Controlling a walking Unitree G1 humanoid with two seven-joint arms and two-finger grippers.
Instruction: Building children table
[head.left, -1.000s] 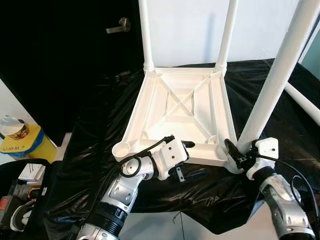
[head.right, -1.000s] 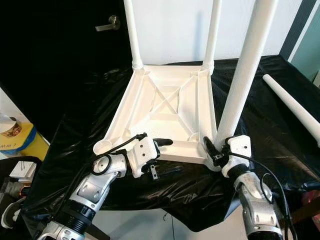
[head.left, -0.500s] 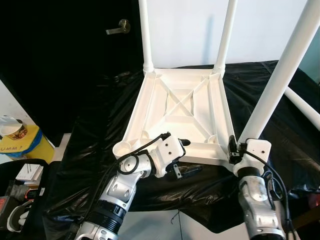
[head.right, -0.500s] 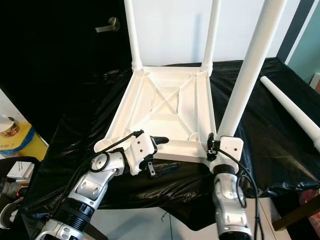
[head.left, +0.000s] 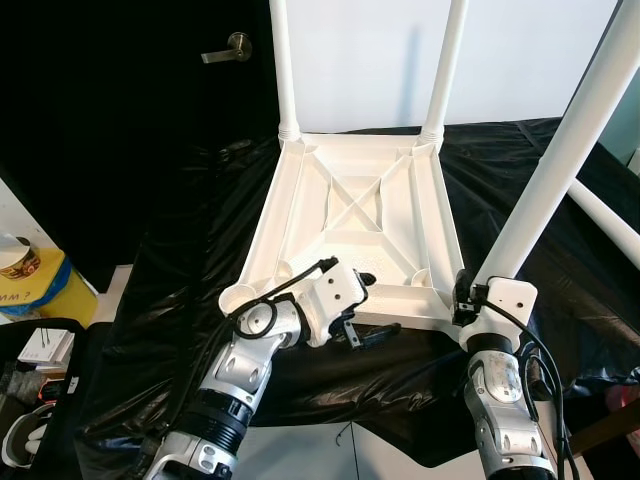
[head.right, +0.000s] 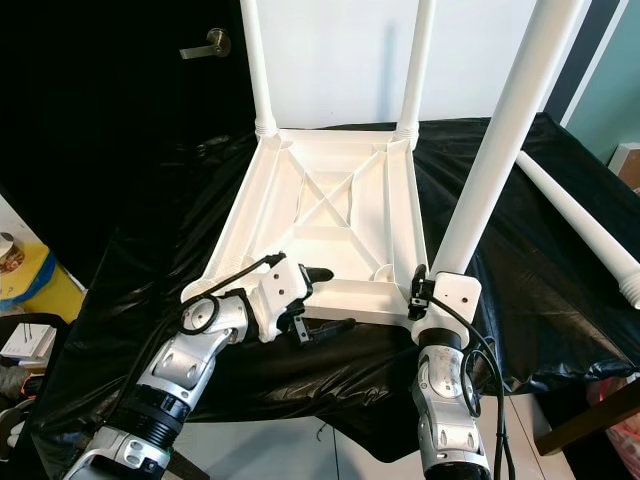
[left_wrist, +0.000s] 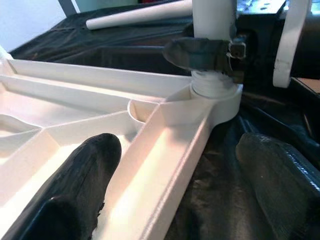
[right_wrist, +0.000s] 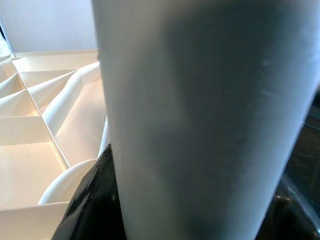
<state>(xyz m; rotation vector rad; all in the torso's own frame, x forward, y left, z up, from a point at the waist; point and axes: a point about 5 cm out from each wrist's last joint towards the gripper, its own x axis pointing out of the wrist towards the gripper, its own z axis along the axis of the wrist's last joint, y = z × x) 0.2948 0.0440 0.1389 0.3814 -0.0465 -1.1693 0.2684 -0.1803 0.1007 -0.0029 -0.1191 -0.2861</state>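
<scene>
Left eye view: your tabletop (head.left: 350, 215) lies upside down at centre, two far legs in. Right gripper (head.left: 466, 296) pinches the third leg (head.left: 545, 190) at 4 o'clock; left gripper (head.left: 365, 308), spread, straddles the near rail. Fourth leg (head.right: 575, 215) lies loose at 3 o'clock.

the upturned table top (head.left: 355, 225) lies on a sheet (head.left: 190, 260), two legs (head.left: 283, 70) at its far corners, a third leg (head.left: 555, 170) near right, a loose leg (head.right: 575, 215) further right.
</scene>
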